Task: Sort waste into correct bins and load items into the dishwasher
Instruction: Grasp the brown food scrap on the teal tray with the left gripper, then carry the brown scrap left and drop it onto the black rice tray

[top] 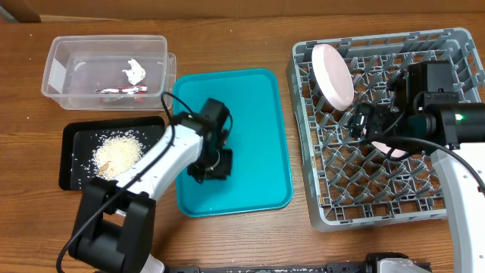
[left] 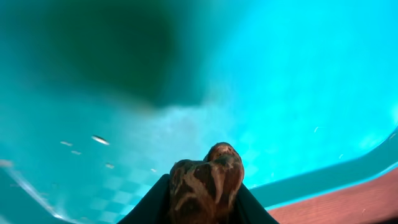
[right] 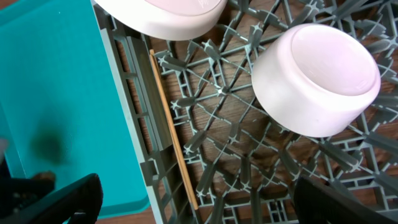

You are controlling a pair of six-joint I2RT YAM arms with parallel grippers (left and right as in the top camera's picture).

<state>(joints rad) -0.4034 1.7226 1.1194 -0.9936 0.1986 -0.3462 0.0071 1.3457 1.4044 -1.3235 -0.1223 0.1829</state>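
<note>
The left gripper (left: 204, 208) was clenched on the small brown food lump (left: 207, 177), pinched low between its dark fingers (left: 152, 202); the lump rose above them, knobbly and mottled in dark and pale brown, with a faintly glossy skin. It looked light and probably soft, so a gentle squeeze across its middle seemed enough; too hard a grip could crush it or leave it stuck to the pads.

Beneath it lay the smooth, glossy teal plastic serving tray (top: 261, 114), with a few white rice flecks (left: 99, 140) on it. To that arm's side sat the shallow black rectangular tray (top: 76, 133), holding a grainy heap of pale rice scraps (top: 120, 152); beyond it stood the clear rectangular plastic tub (top: 57, 76), containing the crumpled white tissue (top: 135, 70) and the red-and-white snack wrapper (top: 121, 90).

The right gripper (right: 202, 205) hung released, jaws wide, over the grey plastic peg rack (top: 455, 205); there a hard, smooth white bowl (right: 317, 78) lay upturned, a white round plate (top: 333, 74) leaned on edge, and a thin wooden chopstick (right: 173, 130) rested along the rack's edge.
</note>
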